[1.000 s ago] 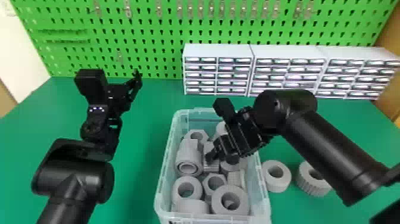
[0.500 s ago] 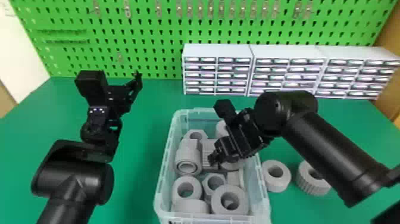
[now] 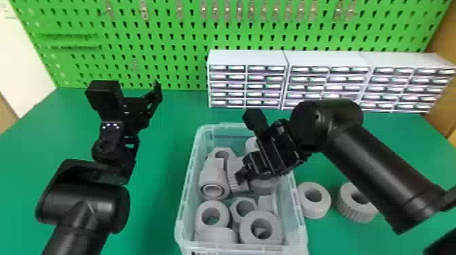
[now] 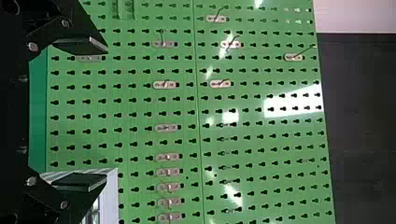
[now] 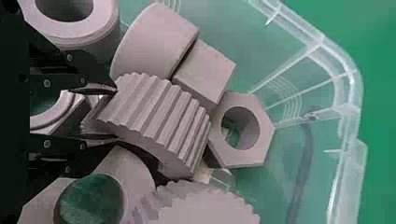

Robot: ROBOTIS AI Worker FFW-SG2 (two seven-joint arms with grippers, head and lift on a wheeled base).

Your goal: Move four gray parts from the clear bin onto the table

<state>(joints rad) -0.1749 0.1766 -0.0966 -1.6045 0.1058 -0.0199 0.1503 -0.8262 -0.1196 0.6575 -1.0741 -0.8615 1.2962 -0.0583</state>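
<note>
Green pegboard [image 3: 176,40] closes off the back of your green table [image 3: 152,203], with white drawer units [image 3: 247,57] at its foot, from the middle across to the right. A strip of table runs between the drawers and the far rim of the clear bin [image 3: 185,203].

You have a broad stretch of table between the left arm and the bin's left wall. Your left gripper [image 3: 149,101] is parked high over that side, its fingers spread wide with nothing between them. To the bin's right, one gray ring [image 3: 314,212] sits just beside the wall; a ribbed gray ring [image 3: 354,212] is farther out, partly hidden under the right forearm [image 3: 373,166]. So two gray parts are on the table, and the rest lie heaped inside the bin.

Your right gripper [image 3: 246,174] is down in the bin, nearer its right wall than its left, with the arm crossing above the right rim. It is right at a ribbed gray part [image 5: 159,112], but you cannot tell whether it has a hold. In the right wrist view, that part is crowded by its neighbors; a hex nut [image 5: 266,135] lies right against it, and some bin floor shows between the nut and the wall.
</note>
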